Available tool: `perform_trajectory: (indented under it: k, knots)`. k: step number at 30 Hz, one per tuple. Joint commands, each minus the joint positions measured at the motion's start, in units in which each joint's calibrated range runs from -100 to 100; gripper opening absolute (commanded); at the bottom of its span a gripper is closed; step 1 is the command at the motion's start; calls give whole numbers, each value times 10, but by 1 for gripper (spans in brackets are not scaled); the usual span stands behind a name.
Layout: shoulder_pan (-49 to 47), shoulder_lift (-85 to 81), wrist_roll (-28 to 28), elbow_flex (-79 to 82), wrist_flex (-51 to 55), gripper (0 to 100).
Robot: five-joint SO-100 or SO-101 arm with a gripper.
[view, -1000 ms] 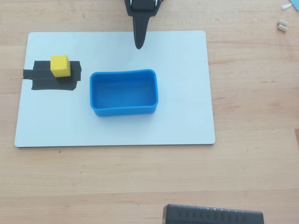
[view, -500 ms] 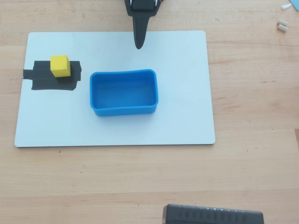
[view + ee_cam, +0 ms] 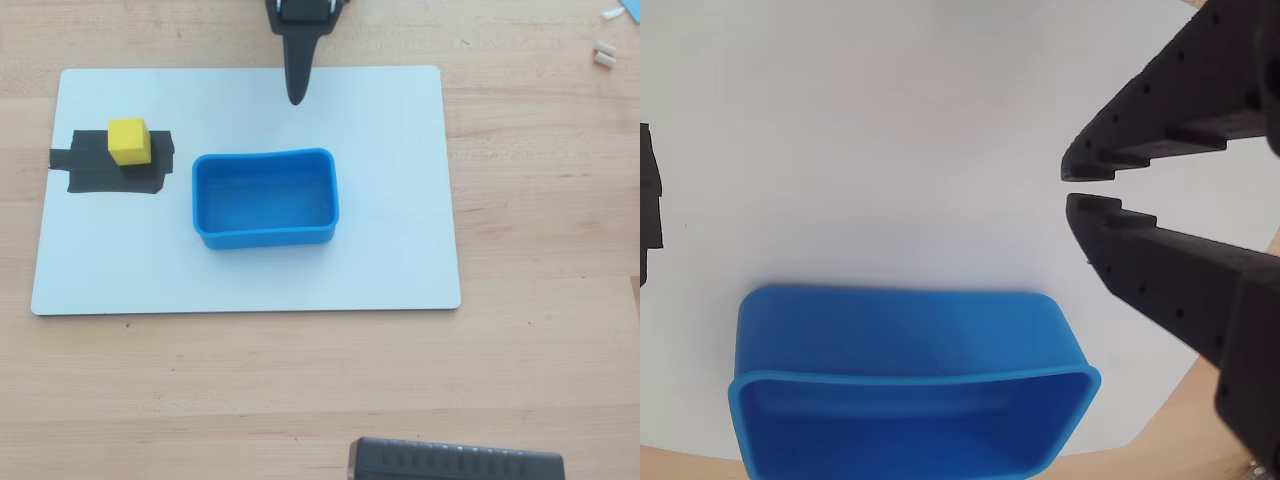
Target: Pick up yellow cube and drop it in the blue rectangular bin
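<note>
The yellow cube [image 3: 129, 140] sits on a black tape patch [image 3: 100, 172] at the left of the white board in the overhead view. It is out of the wrist view. The blue rectangular bin [image 3: 265, 238] stands empty in the middle of the board, to the right of the cube. It also shows in the wrist view [image 3: 900, 330], at the bottom. My gripper [image 3: 296, 97] hangs over the board's far edge, above the bin and well right of the cube. In the wrist view my gripper [image 3: 1072, 187] has its fingertips nearly touching and holds nothing.
The white board [image 3: 390, 200] lies on a wooden table [image 3: 540, 300]. A black ribbed object [image 3: 455, 462] lies at the bottom edge. Small pale bits [image 3: 604, 55] lie at the top right. The tape patch's edge [image 3: 648, 190] shows at the left of the wrist view.
</note>
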Motion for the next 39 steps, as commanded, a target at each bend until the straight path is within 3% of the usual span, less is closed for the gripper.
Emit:
perform_trajectory:
  k: [1,10,30,39]
  knots:
    - [17,19,8,-86,3,0]
    - [66,287,22,-290,15,0]
    - [225,537,163,-503,49,0]
    - [277,693,188,-643,44,0]
